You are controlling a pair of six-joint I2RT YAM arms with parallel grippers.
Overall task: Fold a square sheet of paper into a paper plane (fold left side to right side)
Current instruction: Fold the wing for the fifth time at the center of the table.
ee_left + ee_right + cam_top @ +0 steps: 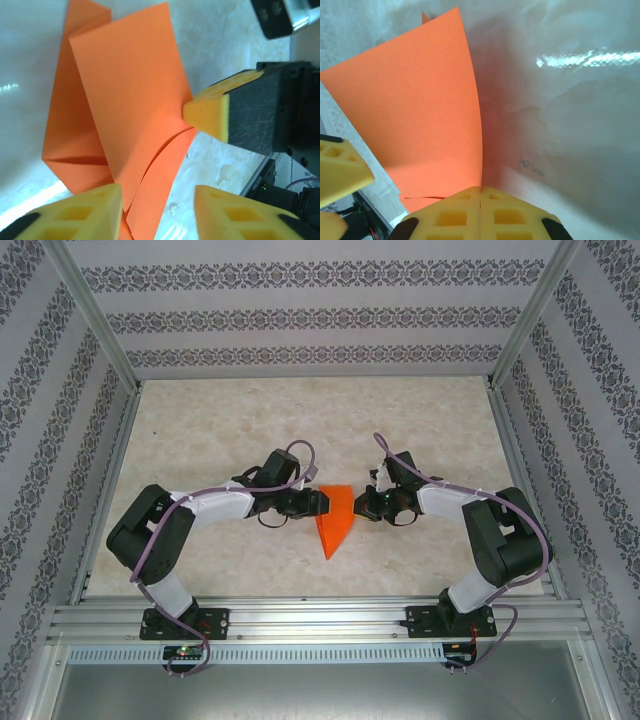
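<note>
Folded orange paper lies mid-worktop, with open surface all round. The left tool stands spread astride the raised flap's edge. The right tool, pressed together, pinches that flap opposite.

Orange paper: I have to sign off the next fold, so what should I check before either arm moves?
1. Right gripper shut on the edge of the orange paper: ok.
2. Left gripper jaws apart, clamping nothing: ok.
3. Held part of the paper bowed up off the table: ok.
4. The two grippers apart from each other: ok.
5. Edges lined up for a straight crease: cannot tell.
</note>
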